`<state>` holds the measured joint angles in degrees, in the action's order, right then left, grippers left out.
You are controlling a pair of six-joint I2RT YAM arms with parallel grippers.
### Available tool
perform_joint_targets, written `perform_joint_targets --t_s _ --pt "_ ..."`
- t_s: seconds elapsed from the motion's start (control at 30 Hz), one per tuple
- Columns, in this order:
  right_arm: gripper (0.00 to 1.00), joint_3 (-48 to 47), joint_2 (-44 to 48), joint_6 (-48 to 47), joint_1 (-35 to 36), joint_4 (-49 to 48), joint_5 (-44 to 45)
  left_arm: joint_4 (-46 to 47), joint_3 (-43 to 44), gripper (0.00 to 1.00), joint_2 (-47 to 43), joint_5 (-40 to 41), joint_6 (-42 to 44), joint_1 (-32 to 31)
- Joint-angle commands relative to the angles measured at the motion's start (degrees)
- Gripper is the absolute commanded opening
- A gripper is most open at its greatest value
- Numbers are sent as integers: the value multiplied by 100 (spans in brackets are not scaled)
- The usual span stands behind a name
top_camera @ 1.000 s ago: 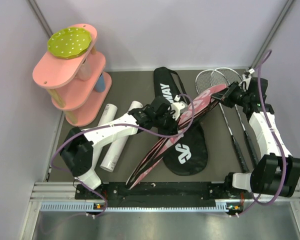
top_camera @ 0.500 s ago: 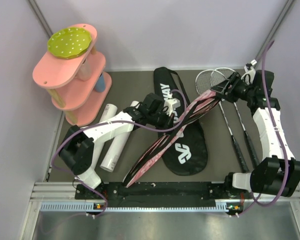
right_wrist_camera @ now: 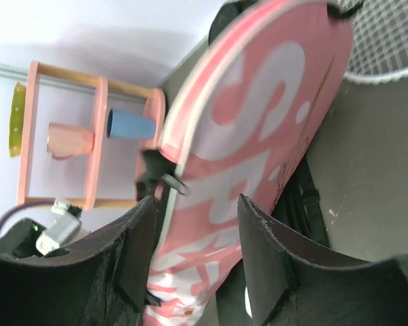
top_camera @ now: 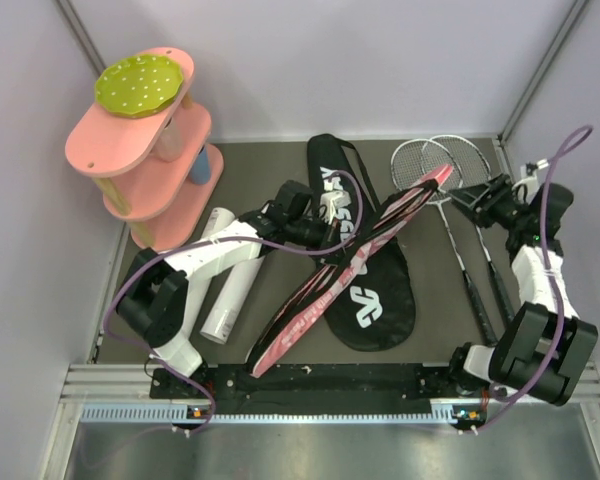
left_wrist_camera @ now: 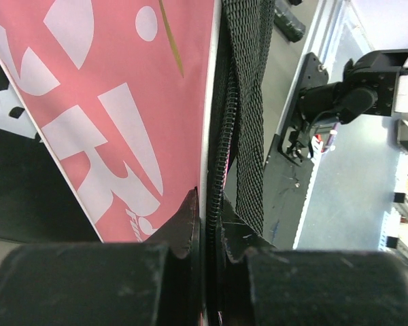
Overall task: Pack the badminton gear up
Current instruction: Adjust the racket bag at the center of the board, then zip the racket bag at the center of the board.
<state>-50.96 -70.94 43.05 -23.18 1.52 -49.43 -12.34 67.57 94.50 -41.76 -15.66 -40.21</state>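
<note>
DESK: Right now, where does the gear lie?

FIELD: At centre frame in the overhead view, the racket-shaped fabric bag [top_camera: 375, 315], black with white lettering underneath, lies flat on the dark grey table [top_camera: 270, 165]. A separate pink, white-lettered racket bag [top_camera: 305, 315] stands lifted on edge, slanting from lower centre to upper right. Thin rackets with white strung heads [top_camera: 442, 160] rest at upper right, just beside the bag. Two long white tubes [top_camera: 230, 280] lie at left, near the pink tiered shelf [top_camera: 140, 150].

DESK: And the jaws?

FIELD: The left gripper [left_wrist_camera: 205, 210] has its jaws pressed together on the pink bag's zipper edge, holding it up. The right gripper [top_camera: 477, 203] hangs near the pink bag's tip, over the rackets, with its jaws parted about halfway and gripping nothing.

DESK: How will it all handle?

FIELD: The pink bag is likely light and floppy, so it should sag unless pinched at the stiffer seam. The rackets look light, stiff and thin. Their strings seem delicate, so the shaft or handle is the safer hold, sliding them head-first into the raised bag.
</note>
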Motion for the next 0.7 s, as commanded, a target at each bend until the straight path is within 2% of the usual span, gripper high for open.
perform_joint_targets --t_s 0.0,0.07,0.1,0.2,0.3,0.4,0.67 --pt "50 998 -139 1467 15 -3687 -787 715 -7 0 -19 -860 -411 100" --pt "49 1175 -429 2019 15 -4436 -928 794 -33 0 -10 -939 -446 127" --pt "49 1376 -534 2328 15 -5415 -998 855 -42 0 -10 -983 -516 162" --pt "48 1597 -1079 3541 15 -7351 -1086 900 -69 0 -2 -984 -543 162" --pt "47 1651 -1545 4149 33 -8068 -1095 970 -42 0 25 -1010 -613 171" --pt "44 1642 -1739 4256 59 -8317 -1104 962 -69 0 7 -966 -605 171" --pt "39 1536 -1792 3993 331 -7922 -1025 979 -104 0 -19 -939 -649 171"
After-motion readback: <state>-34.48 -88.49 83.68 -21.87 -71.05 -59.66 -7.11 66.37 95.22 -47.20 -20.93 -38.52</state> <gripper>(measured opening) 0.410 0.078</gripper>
